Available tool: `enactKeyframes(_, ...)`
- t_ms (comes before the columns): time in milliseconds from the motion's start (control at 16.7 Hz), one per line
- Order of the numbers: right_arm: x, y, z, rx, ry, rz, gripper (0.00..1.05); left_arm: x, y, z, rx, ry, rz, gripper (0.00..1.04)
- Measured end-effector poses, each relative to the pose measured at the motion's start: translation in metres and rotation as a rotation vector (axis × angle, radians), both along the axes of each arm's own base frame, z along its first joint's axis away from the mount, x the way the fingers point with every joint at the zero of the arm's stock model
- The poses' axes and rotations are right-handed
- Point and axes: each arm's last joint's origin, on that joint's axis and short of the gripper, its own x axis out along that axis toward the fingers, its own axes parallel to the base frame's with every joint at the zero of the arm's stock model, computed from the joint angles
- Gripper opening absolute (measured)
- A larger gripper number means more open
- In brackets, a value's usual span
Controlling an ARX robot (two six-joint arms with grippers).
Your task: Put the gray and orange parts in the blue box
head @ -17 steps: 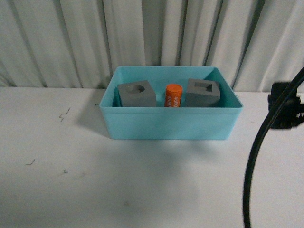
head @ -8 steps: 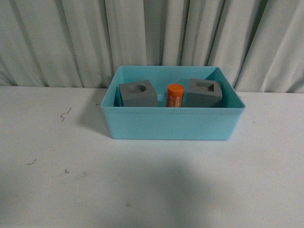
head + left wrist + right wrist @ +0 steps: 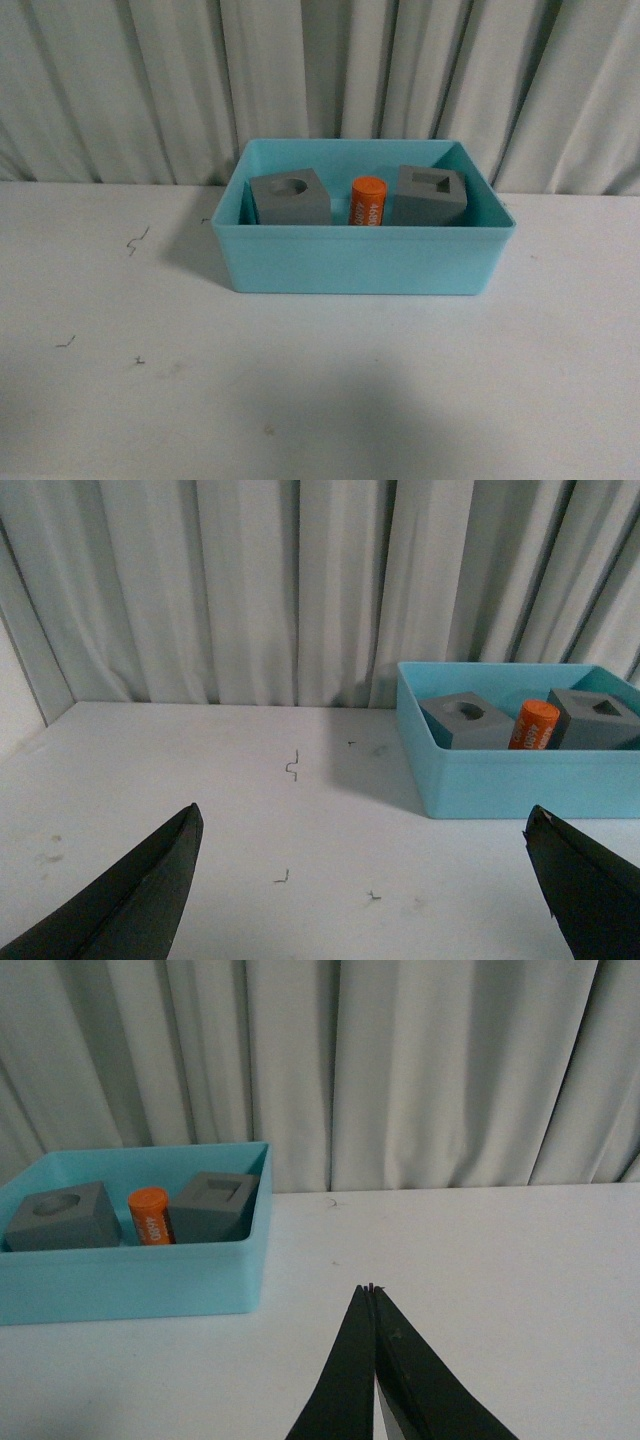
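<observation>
Pale pleated curtains (image 3: 150, 80) hang behind a white surface (image 3: 320, 390) where the blue box (image 3: 360, 262) sits near the back. Inside it, in a row, lie the gray cube with a round hole (image 3: 290, 198), the orange cylinder (image 3: 367, 200) with white digits just beside it, and the gray cube with a square hole (image 3: 431, 194). Neither arm appears in the front view. The left hand (image 3: 365, 880) is spread wide and empty over the surface, well apart from the box; the right hand (image 3: 371, 1295) has its fingertips pressed together, holding nothing.
</observation>
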Motion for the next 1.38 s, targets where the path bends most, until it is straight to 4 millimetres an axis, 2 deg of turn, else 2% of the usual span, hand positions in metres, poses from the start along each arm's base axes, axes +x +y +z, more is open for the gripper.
enactKeyframes(778, -0.027, 0.000, 0.007, 0.000, -0.025, 0.000, 0.02, 0.000, 0.000, 0.000, 0.000, 0.000, 0.000, 0.98)
enactKeyframes(1197, -0.034, 0.000, 0.006, 0.000, -0.024, 0.000, 0.02, 0.000, 0.000, 0.000, 0.000, 0.000, 0.000, 0.98)
enactKeyframes(1317, -0.041, 0.000, 0.000, 0.000, 0.032, 0.003, 0.02, 0.000, 0.000, 0.000, 0.000, 0.000, 0.000, 0.98)
enactKeyframes(1377, -0.046, 0.000, 0.004, -0.001, -0.026, 0.003, 0.02, 0.000, 0.000, 0.000, 0.000, 0.001, 0.000, 0.98)
